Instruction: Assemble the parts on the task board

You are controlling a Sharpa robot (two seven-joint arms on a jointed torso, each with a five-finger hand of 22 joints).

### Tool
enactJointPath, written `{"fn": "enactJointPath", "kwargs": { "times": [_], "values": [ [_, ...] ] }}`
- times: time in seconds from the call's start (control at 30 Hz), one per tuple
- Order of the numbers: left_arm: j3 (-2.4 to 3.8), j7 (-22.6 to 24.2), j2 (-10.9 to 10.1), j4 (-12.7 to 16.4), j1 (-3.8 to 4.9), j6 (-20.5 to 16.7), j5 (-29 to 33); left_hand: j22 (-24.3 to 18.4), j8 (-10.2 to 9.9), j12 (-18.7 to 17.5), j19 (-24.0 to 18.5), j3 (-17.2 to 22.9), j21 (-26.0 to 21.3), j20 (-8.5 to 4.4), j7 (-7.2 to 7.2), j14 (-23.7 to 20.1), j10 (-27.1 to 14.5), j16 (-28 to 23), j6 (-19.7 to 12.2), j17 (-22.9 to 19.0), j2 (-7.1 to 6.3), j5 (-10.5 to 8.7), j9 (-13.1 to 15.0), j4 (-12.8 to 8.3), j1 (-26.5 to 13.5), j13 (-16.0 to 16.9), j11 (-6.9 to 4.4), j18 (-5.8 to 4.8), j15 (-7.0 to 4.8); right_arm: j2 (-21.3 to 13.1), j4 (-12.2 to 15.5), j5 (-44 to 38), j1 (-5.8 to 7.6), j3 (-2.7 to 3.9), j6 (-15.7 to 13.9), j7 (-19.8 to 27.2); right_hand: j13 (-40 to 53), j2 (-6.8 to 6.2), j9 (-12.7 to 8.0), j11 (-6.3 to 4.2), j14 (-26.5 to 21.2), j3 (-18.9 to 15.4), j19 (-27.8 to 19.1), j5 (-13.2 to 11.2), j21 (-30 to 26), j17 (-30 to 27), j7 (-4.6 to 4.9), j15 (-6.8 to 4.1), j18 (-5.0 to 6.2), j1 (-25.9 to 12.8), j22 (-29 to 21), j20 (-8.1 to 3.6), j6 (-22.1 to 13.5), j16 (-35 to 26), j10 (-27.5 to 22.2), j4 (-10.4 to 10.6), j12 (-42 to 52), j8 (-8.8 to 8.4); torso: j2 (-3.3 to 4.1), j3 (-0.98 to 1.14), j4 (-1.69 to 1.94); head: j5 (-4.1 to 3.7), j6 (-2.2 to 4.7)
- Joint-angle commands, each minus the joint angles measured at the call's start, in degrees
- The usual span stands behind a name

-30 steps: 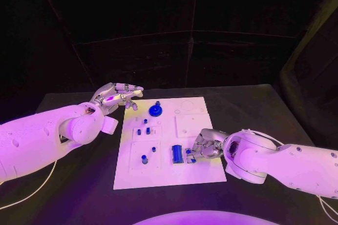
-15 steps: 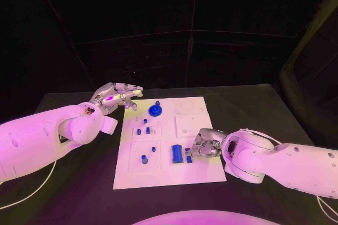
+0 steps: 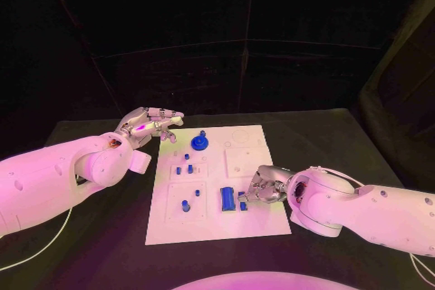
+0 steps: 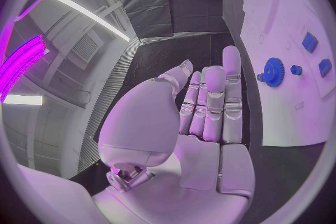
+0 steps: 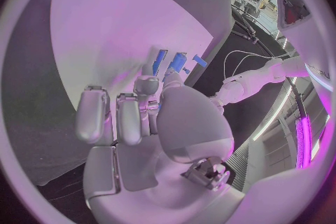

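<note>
A black table [image 3: 326,139] stands before dark curtained walls [image 3: 244,57], with bright ceiling strip lights [image 4: 84,11].

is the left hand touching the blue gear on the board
Apart. In the left wrist view the left hand is open, with black table showing between its fingers and the blue gear on the task board.
</note>
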Motion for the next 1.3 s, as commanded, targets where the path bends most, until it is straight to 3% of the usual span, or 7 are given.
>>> {"fn": "enactJointPath", "kwargs": {
  "times": [0.03, 0.27, 0.4, 0.63, 0.77, 1.27, 1.3],
  "values": [
    [0.05, 0.26, 0.02, 0.01, 0.07, 0.59, 0.17, -0.1, 0.39, 0.18, 0.26, 0.4, -0.34, 0.3, -0.03, -0.31, -0.31, -0.33, -0.49, -0.04, 0.22, 0.1, 0.0, -0.08, 0.18, -0.1, 0.01, 0.79, -0.06, -1.07, 0.53, 2.26, 0.08, 0.03, -2.5, 3.63, -4.0, -2.43, -0.49, 1.05, 2.23, -1.63, -2.23, 0.21, -2.2, -3.11, 1.1, 0.48, 0.25, 0.42, -3.22, 0.35, -2.78, -2.57, -2.69, -0.15, -5.94, -1.77, -0.16, 0.0, 0.06, 0.02, 0.3],
    [0.04, 1.46, 0.22, -0.07, 0.07, 0.64, 1.01, -0.45, 0.41, 0.42, 0.36, -0.87, -0.75, 0.49, 0.32, -0.58, -0.54, -0.48, -1.09, -0.58, -0.49, 0.05, -0.06, 1.24, -1.71, -0.22, 0.34, 0.69, 0.25, -2.41, -3.01, 18.97, 1.58, 0.08, -10.25, 18.52, -15.96, -4.2, -3.05, 4.6, -8.8, -0.74, -21.11, 0.17, -26.96, -36.48, 4.39, 3.45, 5.84, 3.16, -34.4, 3.11, -9.77, -33.79, -13.31, -0.27, -22.64, -4.55, -0.97, -0.41, 0.41, -0.07, 1.85],
    [0.04, 2.62, 0.26, -0.31, 0.06, 0.41, 2.21, -1.11, 0.57, 0.61, -0.93, -2.78, -1.95, 0.84, 0.38, -3.9, -1.0, -3.2, -1.44, -4.75, -1.36, -0.04, -0.01, 2.21, -2.98, -0.26, 0.51, 0.58, 0.62, -0.88, -7.52, 34.57, 3.13, 0.09, -11.02, 32.48, -25.02, -2.11, -4.94, 8.95, -23.17, 1.89, -31.59, 0.51, -41.74, -45.09, 8.71, 8.73, 4.24, 11.67, -42.87, 6.96, -13.82, -51.43, -23.94, -4.45, -33.23, -5.98, -1.84, -0.61, 0.28, -0.68, 3.17],
    [0.05, 5.71, 1.25, -2.81, -0.07, -3.04, 4.43, -10.76, 0.36, -5.34, -19.53, -6.44, -18.06, 4.78, 1.66, -20.56, -2.86, -28.23, -2.57, -17.08, -0.43, 0.44, -0.08, 3.06, -1.2, -1.9, 3.04, -0.93, 5.37, 5.45, -20.37, 52.87, 5.5, 0.13, -5.41, 47.96, -44.34, -0.22, -10.27, 9.8, -25.6, 4.74, -30.87, -6.83, -59.08, -60.64, 7.07, 11.59, 6.17, 17.95, -55.51, 11.48, -12.51, -69.03, -19.85, -10.81, -40.64, -7.1, -3.93, -0.87, -0.05, -1.61, 6.52],
    [0.05, 7.64, 2.16, -4.0, -0.71, -4.82, 5.17, -16.56, -0.43, -10.83, -21.03, -8.59, -23.62, 7.56, 1.74, -16.97, -1.61, -40.79, -3.12, -23.59, 0.24, -0.09, -0.09, 3.26, 0.13, -1.89, 3.53, 0.71, 6.29, 9.32, -27.95, 56.74, 6.12, 0.17, -2.99, 51.74, -51.33, 0.47, -13.51, 9.9, -22.9, 5.13, -28.38, -7.75, -63.61, -65.36, 6.91, 11.66, 6.06, 16.54, -59.17, 11.66, -12.27, -72.86, -17.95, -13.74, -42.55, -7.07, -5.03, -0.83, 0.09, -1.68, 7.74],
    [0.07, 11.11, 6.18, -8.93, -2.62, -5.82, 6.84, -23.19, -3.01, -18.62, -20.51, -10.97, -27.88, 8.28, 0.49, -12.5, 2.69, -51.48, -1.18, -28.64, 1.94, 0.0, -0.12, 3.74, 1.7, -1.86, 3.62, 0.93, 6.91, 18.03, -41.54, 62.61, 6.43, 0.22, 0.47, 56.66, -54.96, 1.36, -18.13, 11.33, -24.51, 3.98, -30.14, -7.43, -73.54, -70.29, 8.37, 13.39, 5.98, 9.88, -66.25, 13.62, -12.59, -76.09, -19.59, -17.23, -44.63, -7.07, -6.43, -0.16, 0.62, -1.07, 10.46],
    [0.0, 8.49, 5.81, -8.45, -2.63, -4.91, 5.55, -27.48, -4.95, -21.76, -34.7, -12.96, -29.78, 3.73, -2.73, -29.56, -14.41, -54.71, -17.63, -30.35, 2.66, -2.87, -3.87, -1.49, -22.05, -5.41, 0.59, -2.93, 4.34, 17.61, -40.87, 59.35, 6.33, 0.18, -1.61, 53.37, -58.49, -3.0, -21.86, 8.15, -41.48, 6.91, -44.25, -10.05, -74.48, -73.79, 4.93, 10.49, 2.75, -14.0, -67.55, 8.8, -28.06, -79.52, -36.94, -15.88, -48.19, -10.59, -6.37, -0.36, 0.48, -0.91, 10.25]
  ]
}}
